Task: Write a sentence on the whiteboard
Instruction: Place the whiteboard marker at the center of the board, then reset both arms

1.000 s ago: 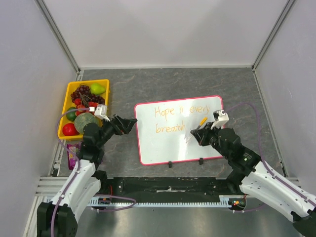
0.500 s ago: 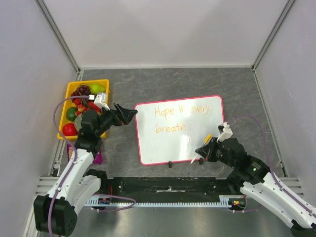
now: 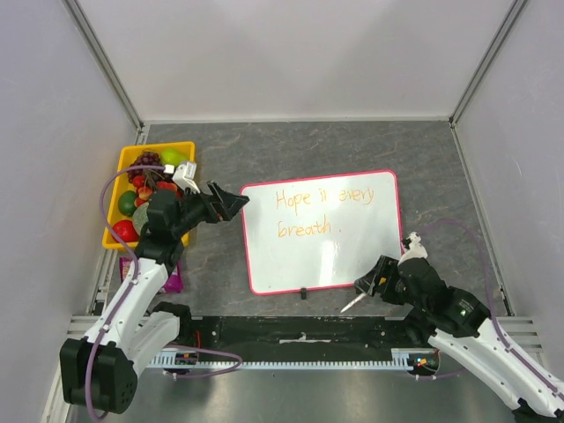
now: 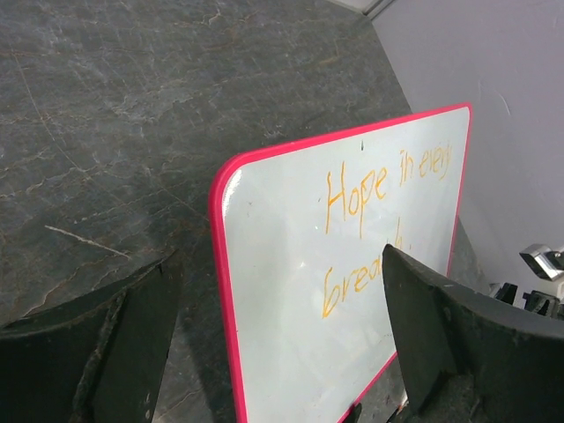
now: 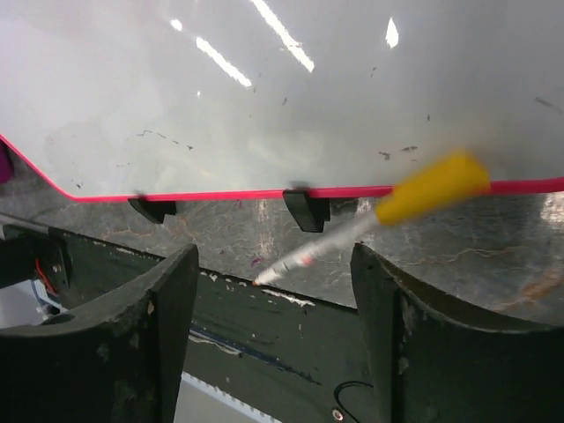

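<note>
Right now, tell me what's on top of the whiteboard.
Only the orange sentence, in two lines: "Hope in every breath". The rest of the whiteboard shows bare. The right pincer covers its near right corner, so that spot cannot be checked.

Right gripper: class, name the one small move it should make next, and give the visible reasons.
Probably lift the right gripper straight up and back, clear of the yellow-capped marker. Its jaws stand open and the marker is falling free beyond their tips, just off the near edge of the whiteboard, while the sentence looks complete. That suggests the writing is done.
</note>
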You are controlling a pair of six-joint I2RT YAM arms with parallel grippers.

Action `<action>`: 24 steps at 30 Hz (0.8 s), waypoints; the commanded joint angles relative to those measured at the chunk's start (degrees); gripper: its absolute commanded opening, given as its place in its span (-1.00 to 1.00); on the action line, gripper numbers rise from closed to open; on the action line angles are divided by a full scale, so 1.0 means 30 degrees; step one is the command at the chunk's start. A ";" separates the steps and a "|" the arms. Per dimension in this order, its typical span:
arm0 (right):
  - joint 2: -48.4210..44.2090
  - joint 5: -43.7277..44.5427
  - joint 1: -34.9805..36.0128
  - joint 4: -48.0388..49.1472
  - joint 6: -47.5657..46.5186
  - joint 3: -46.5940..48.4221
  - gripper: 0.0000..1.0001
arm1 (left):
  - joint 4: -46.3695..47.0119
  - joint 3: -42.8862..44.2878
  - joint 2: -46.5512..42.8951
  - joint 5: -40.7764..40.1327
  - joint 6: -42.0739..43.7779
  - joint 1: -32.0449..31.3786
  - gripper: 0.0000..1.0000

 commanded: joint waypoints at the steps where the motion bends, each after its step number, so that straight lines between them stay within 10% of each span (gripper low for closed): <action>1: -0.0237 0.2169 -0.0008 -0.1057 0.0079 0.2080 0.67 | 0.0299 0.0530 -0.0002 0.0651 0.0709 -0.0064 0.93; 4: -0.0149 0.2786 -0.0008 -0.0825 -0.0185 0.2609 0.96 | 0.0621 0.0500 0.0056 0.1090 0.0592 -0.0064 0.96; 24: 0.3802 0.4280 -0.0008 0.4565 -0.4694 0.3254 0.96 | -0.2651 0.1202 0.1403 -0.0778 0.1088 -0.0064 0.99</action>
